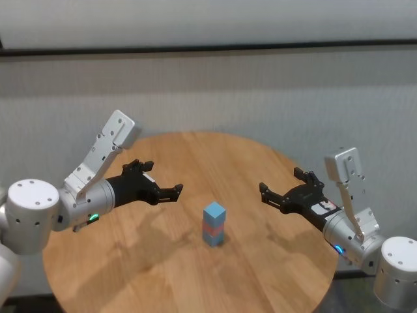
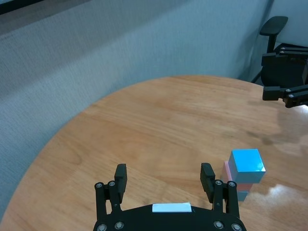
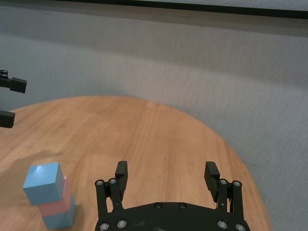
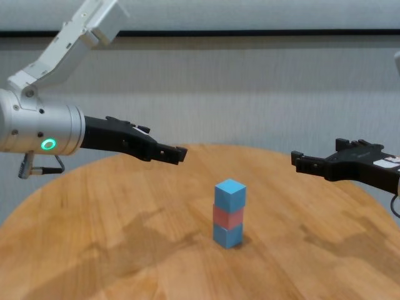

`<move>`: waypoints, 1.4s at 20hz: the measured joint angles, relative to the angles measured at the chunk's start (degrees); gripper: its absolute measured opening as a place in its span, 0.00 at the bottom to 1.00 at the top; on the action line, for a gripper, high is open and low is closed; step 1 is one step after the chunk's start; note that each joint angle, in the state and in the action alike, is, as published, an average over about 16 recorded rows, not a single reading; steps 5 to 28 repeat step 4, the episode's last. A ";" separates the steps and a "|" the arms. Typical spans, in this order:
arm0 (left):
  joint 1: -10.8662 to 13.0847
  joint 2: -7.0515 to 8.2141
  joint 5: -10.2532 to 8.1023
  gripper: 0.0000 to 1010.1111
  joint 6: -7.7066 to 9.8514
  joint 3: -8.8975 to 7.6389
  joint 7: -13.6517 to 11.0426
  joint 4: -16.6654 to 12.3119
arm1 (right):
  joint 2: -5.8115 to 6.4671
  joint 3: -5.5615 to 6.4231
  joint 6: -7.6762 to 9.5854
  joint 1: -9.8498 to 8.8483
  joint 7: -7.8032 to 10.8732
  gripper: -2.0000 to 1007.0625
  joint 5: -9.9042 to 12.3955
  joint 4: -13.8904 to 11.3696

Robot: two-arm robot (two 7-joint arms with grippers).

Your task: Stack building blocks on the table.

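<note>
The left gripper [image 1: 171, 192] hangs above the left half of the large round tabletop of light brown wood planks [image 1: 130, 261], its black jaws released and spread wide with nothing between them. In the left wrist view the same gripper [image 2: 163, 180] points across the wood, and the stack stands just beyond one fingertip, apart from it.

Near the middle of the tabletop [image 4: 94, 250] stand the three small matte cubes in one upright column: a light blue cube at the bottom [image 4: 227, 235] resting on the wood, a pink cube [image 4: 229, 216] on top of it, and a second light blue cube [image 4: 230, 194] on the pink one. The top cube sits turned slightly against the two below it. Neither gripper touches the column.

The right gripper [image 1: 268, 193] hangs above the right half of the tabletop, well apart from the stack, its black jaws likewise released and holding nothing. In the right wrist view this gripper [image 3: 166, 175] faces the far rim of the tabletop [image 3: 207, 130], with the column off to one side.
</note>
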 joint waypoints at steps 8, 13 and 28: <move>0.03 0.07 0.01 0.99 -0.07 -0.02 -0.01 0.15 | 0.00 0.00 0.00 0.00 0.00 1.00 0.00 0.00; 0.03 0.07 0.01 0.99 -0.07 -0.02 -0.01 0.15 | 0.00 0.00 0.00 0.00 0.00 1.00 0.00 0.00; 0.03 0.07 0.01 0.99 -0.07 -0.02 -0.01 0.15 | 0.00 0.00 0.00 0.00 0.00 1.00 0.00 0.00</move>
